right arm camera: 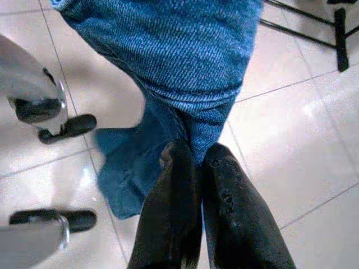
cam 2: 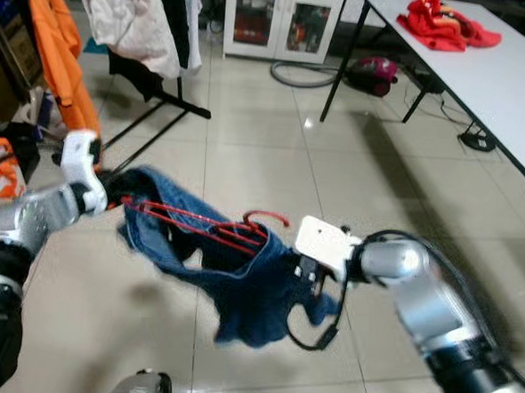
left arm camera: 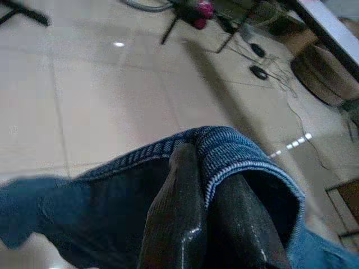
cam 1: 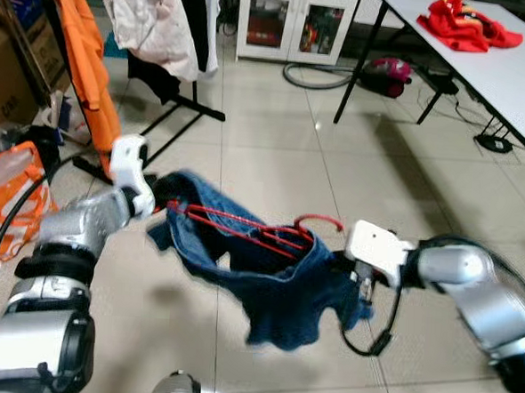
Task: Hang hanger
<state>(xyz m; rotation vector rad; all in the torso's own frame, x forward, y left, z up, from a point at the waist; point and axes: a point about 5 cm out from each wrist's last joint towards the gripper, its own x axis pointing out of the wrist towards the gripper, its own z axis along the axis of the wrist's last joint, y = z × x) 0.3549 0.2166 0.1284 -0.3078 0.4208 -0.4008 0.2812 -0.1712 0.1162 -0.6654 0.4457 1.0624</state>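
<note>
Closest to the robot, a blue denim garment hangs stretched between the two arms above the pale tiled floor, with a red hanger threaded inside it; the hanger's hook pokes out near the right arm. The right gripper has its two black fingers pressed together on a fold of the denim, as the right wrist view shows, and the cloth drapes down past them toward the floor. On the other side the left gripper is likewise pinched tight on a stitched hem of the same garment, the fabric wrapped over its fingertips. The garment sags in the middle, its lower end dangling free between the arms.

Farther off on the robot's left stands a black clothes rack on the floor, carrying an orange garment and a pale cloth beside darker clothes. An orange bag sits low at the left edge. To the right, a white table bears a heap of red cloth, with cables under it. At the far wall is a white glass-door cabinet.
</note>
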